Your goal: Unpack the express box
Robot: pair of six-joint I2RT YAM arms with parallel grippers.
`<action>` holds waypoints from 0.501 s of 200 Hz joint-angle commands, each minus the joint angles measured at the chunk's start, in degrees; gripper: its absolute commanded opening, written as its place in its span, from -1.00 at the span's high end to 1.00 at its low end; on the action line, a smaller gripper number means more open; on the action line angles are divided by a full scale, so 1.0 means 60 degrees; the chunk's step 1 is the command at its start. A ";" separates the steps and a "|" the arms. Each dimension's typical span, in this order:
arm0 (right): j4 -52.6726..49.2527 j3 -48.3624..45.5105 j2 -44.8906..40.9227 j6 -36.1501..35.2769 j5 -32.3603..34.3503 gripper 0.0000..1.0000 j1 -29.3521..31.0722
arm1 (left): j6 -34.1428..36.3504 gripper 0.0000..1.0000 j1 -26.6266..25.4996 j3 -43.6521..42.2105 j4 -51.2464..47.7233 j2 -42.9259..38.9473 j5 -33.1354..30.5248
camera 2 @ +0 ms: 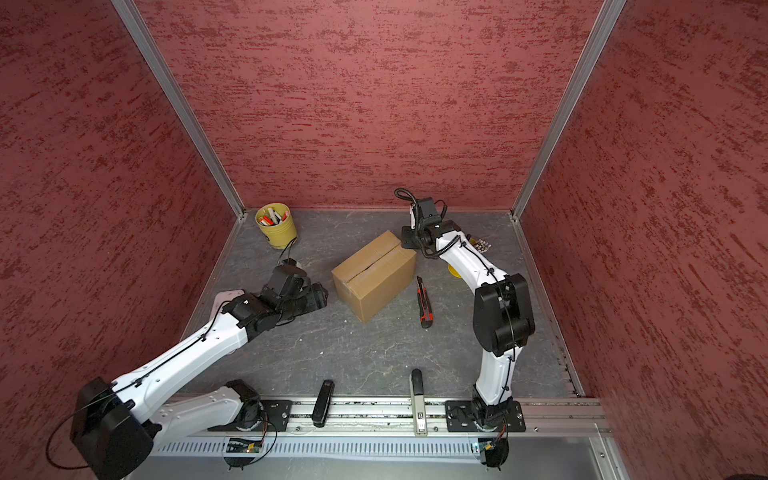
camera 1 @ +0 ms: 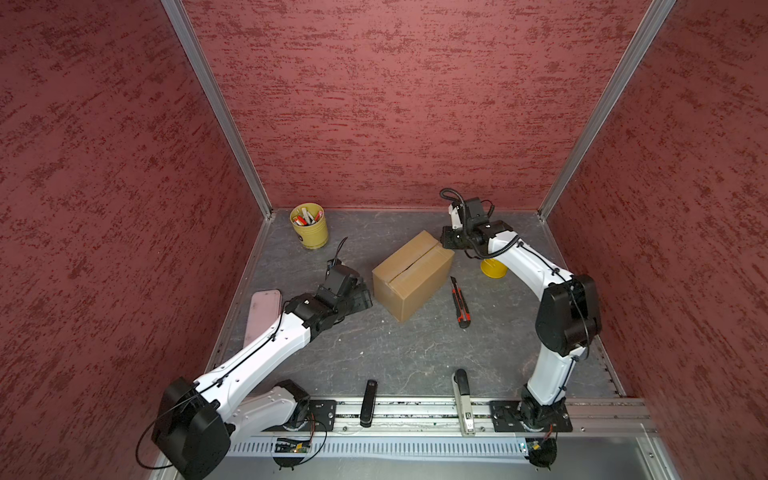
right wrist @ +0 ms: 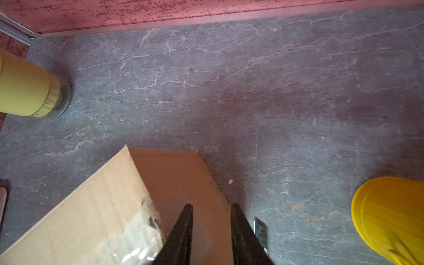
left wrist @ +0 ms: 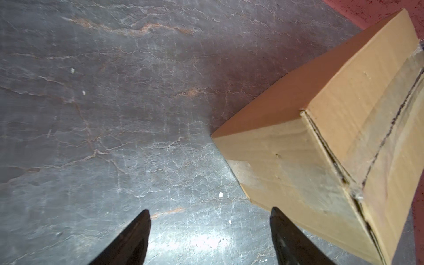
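express box (camera 1: 411, 274) mid-surface, seam (left wrist: 387, 135) slit way clearer from left wrist, left gripper (left wrist: 210, 210) low beside it, spread, empty, right gripper (right wrist: 211, 205) over far end, barely parted, empty

The bench (camera 1: 374, 353) is a dark grey, slate-veined slab. The express box (camera 1: 411, 274) stands near its middle, set diagonally to the edges, with the taped seam facing up. A red-and-black utility knife (camera 1: 460, 302) lies flat just beside the box's right side, not touching it. A yellow cup of pens (camera 1: 309, 226) stands upright in the far left corner. A second yellow cup (camera 1: 493, 268) sits right of the box, mostly hidden. A pink flat case (camera 1: 262, 316) lies along the left edge. At the front edge, a black oblong tool (camera 1: 368, 402) and a grey stapler-like tool (camera 1: 463, 399) overhang onto the rail. White crumbs (left wrist: 220, 194) dot the surface.
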 commanded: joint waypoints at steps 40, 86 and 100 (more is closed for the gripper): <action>0.0029 -0.0816 -0.0903 0.0103 -0.0487 0.40 0.0223 | 0.0099 -0.62 0.0429 -0.0094 0.1821 0.0883 0.0628; -0.0054 -0.1754 -0.1762 0.0471 -0.0377 0.40 0.0641 | 0.0395 -0.62 0.1010 -0.0009 0.2361 0.1264 0.0778; -0.0041 -0.2114 -0.2109 0.0674 -0.0276 0.40 0.0836 | 0.0508 -0.62 0.1279 0.0020 0.2566 0.1432 0.0875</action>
